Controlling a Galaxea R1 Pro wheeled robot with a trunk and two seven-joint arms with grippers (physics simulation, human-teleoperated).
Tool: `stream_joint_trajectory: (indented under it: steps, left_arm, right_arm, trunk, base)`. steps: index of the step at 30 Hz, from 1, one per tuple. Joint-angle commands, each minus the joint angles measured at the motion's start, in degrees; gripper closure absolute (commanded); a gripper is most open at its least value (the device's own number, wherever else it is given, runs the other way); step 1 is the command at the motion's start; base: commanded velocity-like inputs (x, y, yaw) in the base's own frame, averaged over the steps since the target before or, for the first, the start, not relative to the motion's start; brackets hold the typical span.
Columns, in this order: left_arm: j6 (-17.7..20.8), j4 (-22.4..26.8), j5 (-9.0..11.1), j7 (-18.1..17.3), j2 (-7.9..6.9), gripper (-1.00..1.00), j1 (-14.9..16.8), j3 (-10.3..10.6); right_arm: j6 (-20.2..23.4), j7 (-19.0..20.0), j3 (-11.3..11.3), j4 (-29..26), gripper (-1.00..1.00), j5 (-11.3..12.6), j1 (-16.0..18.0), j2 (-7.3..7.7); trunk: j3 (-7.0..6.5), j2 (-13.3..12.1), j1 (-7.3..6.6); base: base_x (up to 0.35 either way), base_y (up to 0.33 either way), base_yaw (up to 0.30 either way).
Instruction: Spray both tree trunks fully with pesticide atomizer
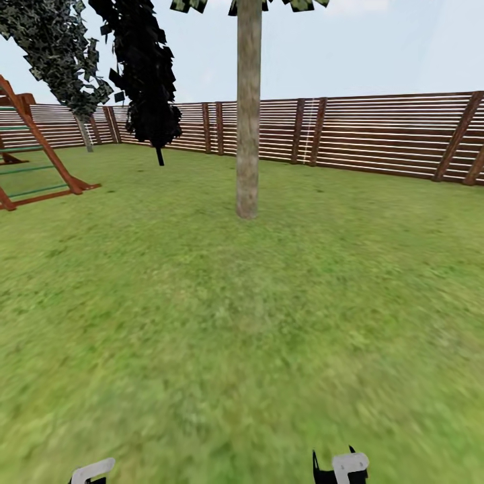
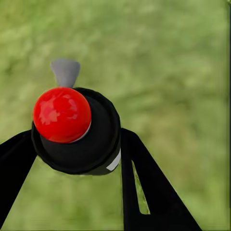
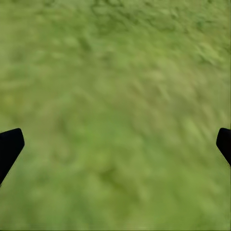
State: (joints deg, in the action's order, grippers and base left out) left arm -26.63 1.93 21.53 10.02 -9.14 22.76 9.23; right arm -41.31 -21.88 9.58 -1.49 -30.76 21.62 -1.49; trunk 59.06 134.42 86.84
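Left claw point(image 2: 77, 159) grips the black, red-capped pesticide atomizer point(image 2: 77, 130), ready for the bare grey-brown tree trunk point(image 1: 248, 107) ahead; right claw point(image 3: 115, 144) hangs open over grass.

A fenced garden: grass lawn point(image 1: 269, 323), slatted wooden fence point(image 1: 376, 138) (brown), bare tree trunk point(image 1: 248, 107), climbing frame point(image 1: 33, 154).

left hand point(image 2: 77, 149): fingers clamped on a load | right hand point(image 3: 115, 144): fingers spread wide, empty
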Motion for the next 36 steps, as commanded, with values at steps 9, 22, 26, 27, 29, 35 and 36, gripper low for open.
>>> stream_joint_trajectory:
  steps: [9,22,26,27,29,35,36]
  left_arm:
    - [0.0,0.0,0.0,0.0,0.0,1.0,0.0,0.0]
    - [0.0,0.0,0.0,0.0,0.0,1.0,0.0,0.0]
    - [0.0,0.0,0.0,0.0,0.0,1.0,0.0,0.0]
    - [0.0,0.0,0.0,0.0,0.0,1.0,0.0,0.0]
    - [0.0,0.0,0.0,0.0,0.0,1.0,0.0,0.0]
    - [0.0,0.0,0.0,0.0,0.0,1.0,0.0,0.0]
    - [0.0,0.0,0.0,0.0,0.0,1.0,0.0,0.0]
  right_arm:
    - [0.0,0.0,0.0,0.0,-1.0,0.0,0.0,0.0]
    - [0.0,0.0,0.0,0.0,-1.0,0.0,0.0,0.0]
    - [0.0,0.0,0.0,0.0,-1.0,0.0,0.0,0.0]
    - [0.0,0.0,0.0,0.0,-1.0,0.0,0.0,0.0]
    - [0.0,0.0,0.0,0.0,-1.0,0.0,0.0,0.0]
    - [0.0,0.0,0.0,0.0,-1.0,0.0,0.0,0.0]
    - [0.0,0.0,0.0,0.0,-1.0,0.0,0.0,0.0]
  trunk:
    - [0.0,0.0,0.0]
    - [0.0,0.0,0.0]
    - [0.0,0.0,0.0]
    - [0.0,0.0,0.0]
    - [0.0,0.0,0.0]
    - [0.0,0.0,0.0]
    - [0.0,0.0,0.0]
  base:
    - [0.339,0.0,0.0]
    - [0.339,0.0,0.0]
    - [0.339,0.0,0.0]
    - [0.339,0.0,0.0]
    - [0.339,0.0,0.0]
    - [0.339,0.0,0.0]
    - [0.339,0.0,0.0]
